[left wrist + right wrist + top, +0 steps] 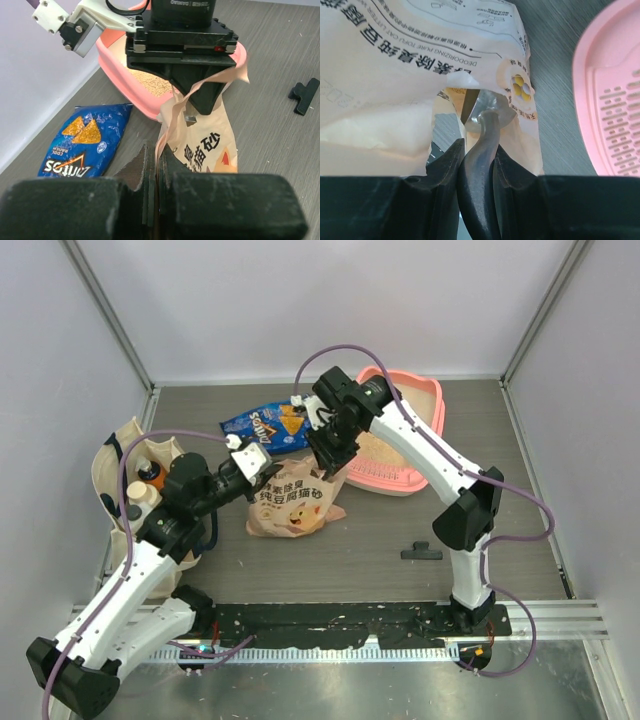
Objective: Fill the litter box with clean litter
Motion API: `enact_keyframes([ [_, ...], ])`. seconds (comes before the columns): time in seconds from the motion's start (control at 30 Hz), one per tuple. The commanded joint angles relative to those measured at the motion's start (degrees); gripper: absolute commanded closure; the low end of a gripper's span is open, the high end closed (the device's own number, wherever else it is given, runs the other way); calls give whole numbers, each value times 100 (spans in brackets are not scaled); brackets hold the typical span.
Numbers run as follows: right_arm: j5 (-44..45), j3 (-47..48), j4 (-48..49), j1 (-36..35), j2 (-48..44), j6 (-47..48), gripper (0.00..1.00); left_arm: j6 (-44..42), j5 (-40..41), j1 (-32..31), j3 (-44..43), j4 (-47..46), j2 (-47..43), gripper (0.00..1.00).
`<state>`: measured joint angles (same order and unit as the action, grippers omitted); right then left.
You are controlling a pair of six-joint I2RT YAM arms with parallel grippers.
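Note:
The pink litter box [437, 400] stands at the back right, and pale beige clean litter [150, 82] covers part of its floor. The beige litter bag with the cartoon cat [290, 505] lies in front of it, its top torn open. My left gripper [159, 165] is shut on the bag's torn edge [167, 125]. My right gripper [479, 147] is shut on the dark handle of a scoop. The scoop's bowl [492, 107] reaches into the bag's mouth [380, 75]. The box's slotted ledge [615, 110] shows on the right of the right wrist view.
A blue Doritos bag [268, 425] lies behind the litter bag. A cream tote bag [125, 470] holding bottles stands at the left wall. A small black clip [421, 552] lies on the table to the right.

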<state>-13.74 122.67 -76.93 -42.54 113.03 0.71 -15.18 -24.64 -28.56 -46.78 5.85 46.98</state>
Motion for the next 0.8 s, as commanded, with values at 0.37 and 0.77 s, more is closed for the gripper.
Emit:
enact_keyframes([
  [0.37,-3186,125,468,861,931,-519,98,-397,-173,-133,-436,-1490,-40,100],
  [0.77,-4014,143,503,1389,817,-519,99,-1066,21,-133,-586,-972,75,100],
])
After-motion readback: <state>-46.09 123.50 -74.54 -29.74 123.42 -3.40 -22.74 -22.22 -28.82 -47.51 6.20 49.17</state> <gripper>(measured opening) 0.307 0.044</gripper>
